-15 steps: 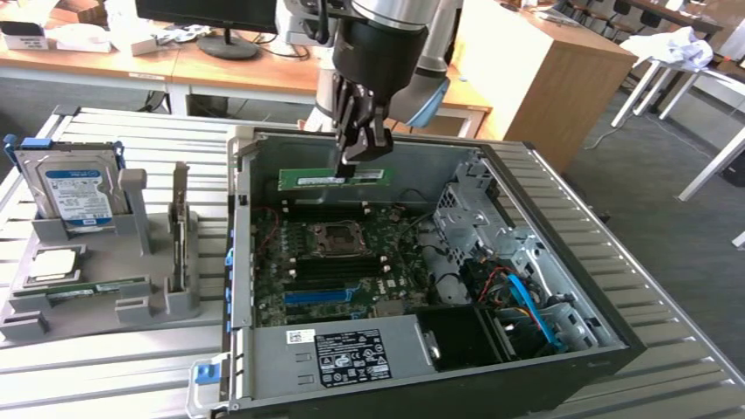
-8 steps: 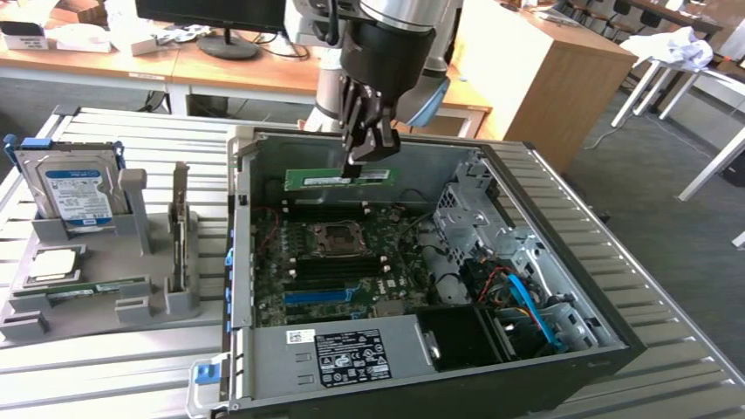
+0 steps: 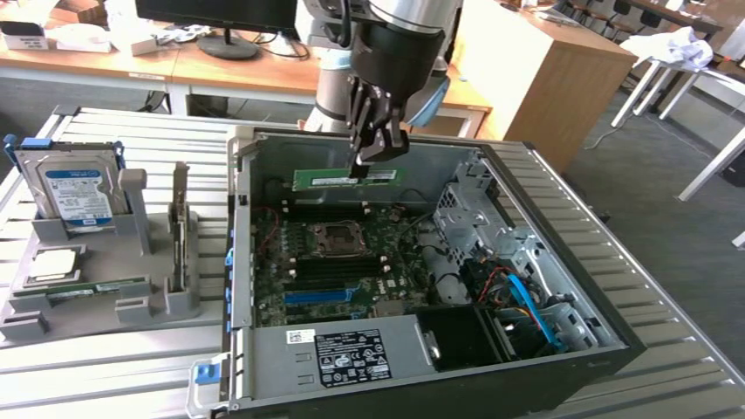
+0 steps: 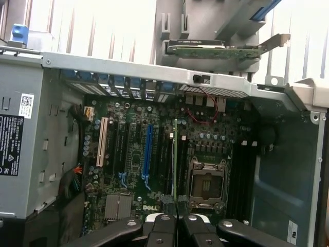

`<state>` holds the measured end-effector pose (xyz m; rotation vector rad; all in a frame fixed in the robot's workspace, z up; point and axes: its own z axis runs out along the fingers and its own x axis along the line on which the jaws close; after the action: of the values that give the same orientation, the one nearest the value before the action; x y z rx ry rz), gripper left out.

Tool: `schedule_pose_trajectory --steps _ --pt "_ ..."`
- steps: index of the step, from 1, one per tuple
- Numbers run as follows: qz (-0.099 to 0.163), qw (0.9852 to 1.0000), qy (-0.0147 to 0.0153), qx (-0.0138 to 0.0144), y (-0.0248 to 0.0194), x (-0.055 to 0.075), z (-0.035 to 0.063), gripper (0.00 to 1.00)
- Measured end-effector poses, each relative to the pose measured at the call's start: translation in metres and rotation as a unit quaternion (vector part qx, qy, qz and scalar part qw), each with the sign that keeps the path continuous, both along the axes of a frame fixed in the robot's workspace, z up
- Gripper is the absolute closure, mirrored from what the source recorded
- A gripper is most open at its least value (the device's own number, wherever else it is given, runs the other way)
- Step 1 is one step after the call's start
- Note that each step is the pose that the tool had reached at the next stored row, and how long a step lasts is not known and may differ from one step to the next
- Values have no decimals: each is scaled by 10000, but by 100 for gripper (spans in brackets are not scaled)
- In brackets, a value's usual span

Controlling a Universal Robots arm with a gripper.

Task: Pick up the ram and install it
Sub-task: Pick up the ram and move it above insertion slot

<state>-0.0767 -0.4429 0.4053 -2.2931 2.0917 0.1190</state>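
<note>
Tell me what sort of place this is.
Probably an office-like robotics lab: wooden desks with a black monitor behind, an open grey computer case on a slatted metal table, and a gripper holding a thin green ram stick.

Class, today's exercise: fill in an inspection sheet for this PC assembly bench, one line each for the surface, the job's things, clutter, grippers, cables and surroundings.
Surface: ribbed metal table, carrying an open computer case and a grey parts rack.
Job's things: the ram, held level above the motherboard, not yet seated.
Clutter: hard drive and expansion card standing in the rack.
Grippers: gripper shut on the ram's upper edge.
Cables: blue cable and red wires inside the case.
Surroundings: desks, a monitor, a wooden cabinet.
</note>
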Motion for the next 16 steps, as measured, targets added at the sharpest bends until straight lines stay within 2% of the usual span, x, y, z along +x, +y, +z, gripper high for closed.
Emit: schedule_pose_trajectory --steps 16 --pt "0 10000 0 0 0 202 0 88"
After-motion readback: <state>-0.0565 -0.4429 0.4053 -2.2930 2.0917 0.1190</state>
